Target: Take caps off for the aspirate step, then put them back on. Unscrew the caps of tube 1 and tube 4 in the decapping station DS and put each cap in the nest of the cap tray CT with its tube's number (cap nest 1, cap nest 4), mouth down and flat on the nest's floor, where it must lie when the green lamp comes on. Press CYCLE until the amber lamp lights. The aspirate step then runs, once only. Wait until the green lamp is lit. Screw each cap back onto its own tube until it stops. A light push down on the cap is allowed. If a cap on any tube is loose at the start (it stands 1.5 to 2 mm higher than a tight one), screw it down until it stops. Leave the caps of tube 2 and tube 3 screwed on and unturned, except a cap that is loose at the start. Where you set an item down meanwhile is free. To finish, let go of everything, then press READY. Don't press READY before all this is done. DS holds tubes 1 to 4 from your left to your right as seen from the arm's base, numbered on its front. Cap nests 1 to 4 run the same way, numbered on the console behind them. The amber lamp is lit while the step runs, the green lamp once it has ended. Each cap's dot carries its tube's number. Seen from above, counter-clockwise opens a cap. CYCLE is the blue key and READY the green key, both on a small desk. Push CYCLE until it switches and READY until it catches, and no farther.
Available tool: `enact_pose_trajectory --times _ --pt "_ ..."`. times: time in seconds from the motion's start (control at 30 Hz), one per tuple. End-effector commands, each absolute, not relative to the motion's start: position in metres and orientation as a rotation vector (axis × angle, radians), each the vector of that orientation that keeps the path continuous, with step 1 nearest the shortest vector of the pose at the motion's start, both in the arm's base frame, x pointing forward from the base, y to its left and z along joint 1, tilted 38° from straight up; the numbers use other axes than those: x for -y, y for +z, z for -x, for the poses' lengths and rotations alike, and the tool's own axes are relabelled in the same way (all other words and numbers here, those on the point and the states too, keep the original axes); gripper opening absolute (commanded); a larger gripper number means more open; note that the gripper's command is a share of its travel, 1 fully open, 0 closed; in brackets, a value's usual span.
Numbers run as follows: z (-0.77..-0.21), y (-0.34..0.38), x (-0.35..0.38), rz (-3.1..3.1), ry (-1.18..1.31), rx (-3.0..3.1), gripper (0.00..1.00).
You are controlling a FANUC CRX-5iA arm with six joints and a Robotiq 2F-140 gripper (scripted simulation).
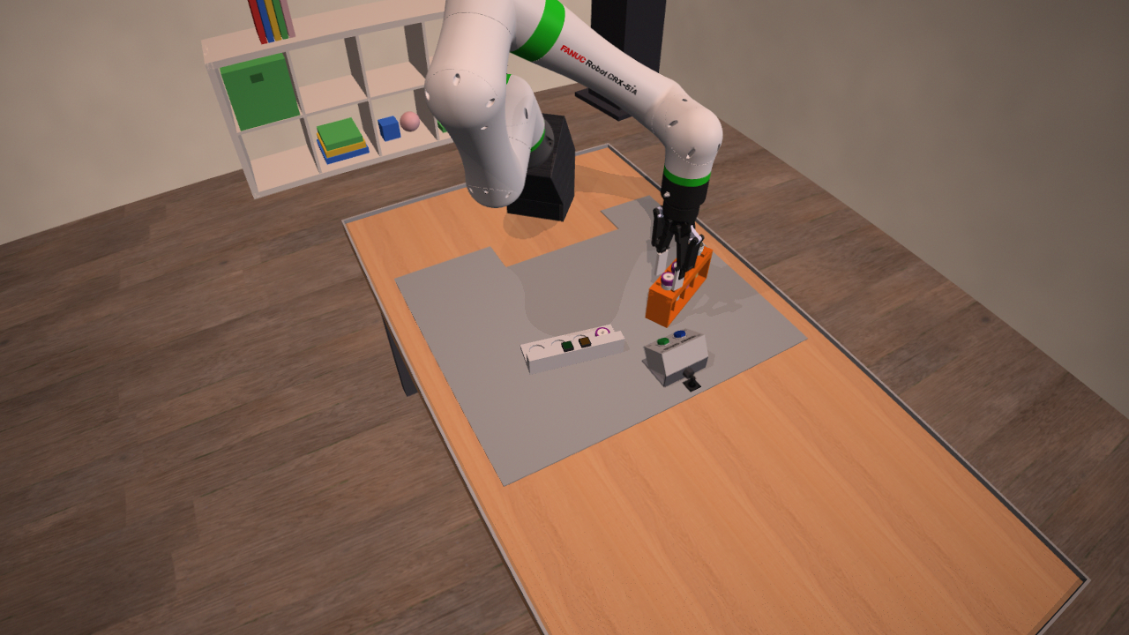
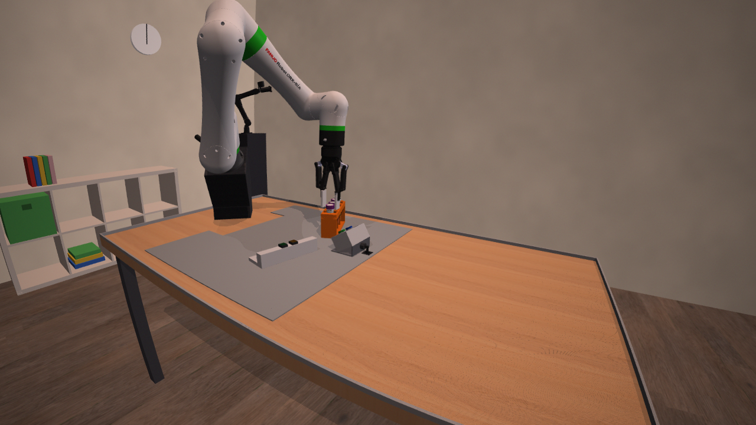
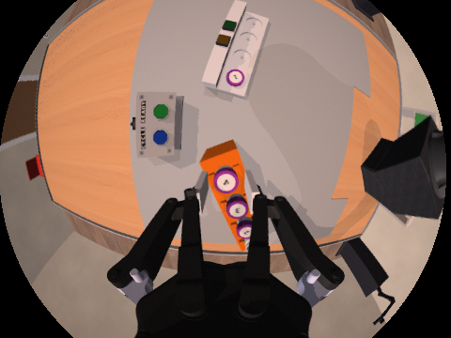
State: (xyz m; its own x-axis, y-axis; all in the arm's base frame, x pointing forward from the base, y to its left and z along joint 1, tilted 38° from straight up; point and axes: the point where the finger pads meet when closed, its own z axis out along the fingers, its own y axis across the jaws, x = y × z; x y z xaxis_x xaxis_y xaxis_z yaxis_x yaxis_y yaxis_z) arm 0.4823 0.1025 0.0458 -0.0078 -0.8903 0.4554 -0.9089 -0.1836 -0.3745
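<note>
"FANUC Robot CRX-5iA" along the white arm (image 1: 608,75).

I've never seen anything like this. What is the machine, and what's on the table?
It's a white jointed robot arm on a wooden table, ending in a black two-fingered hand. One picture looks down from above, one from the side, the round one from a camera at the wrist. On a grey mat stand an orange block of purple-capped tubes, a white tray with one purple cap in it, and a grey box with green and blue buttons. The hand straddles the block, open, holding nothing.
</note>
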Motion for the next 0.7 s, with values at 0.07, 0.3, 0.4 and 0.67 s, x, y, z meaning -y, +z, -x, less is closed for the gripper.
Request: enact_pose_trajectory --times 0.07,0.3,0.4,0.67 --pt "-0.4823 0.0458 -0.1028 -2.030 1.031 2.220 0.35" --pt "-0.4823 0.0458 -0.1028 -2.030 1.031 2.220 0.00" --pt "-0.4823 0.0458 -0.1028 -2.030 1.031 2.220 0.00" --pt "-0.4823 0.0458 -0.1028 -2.030 1.031 2.220 0.00"
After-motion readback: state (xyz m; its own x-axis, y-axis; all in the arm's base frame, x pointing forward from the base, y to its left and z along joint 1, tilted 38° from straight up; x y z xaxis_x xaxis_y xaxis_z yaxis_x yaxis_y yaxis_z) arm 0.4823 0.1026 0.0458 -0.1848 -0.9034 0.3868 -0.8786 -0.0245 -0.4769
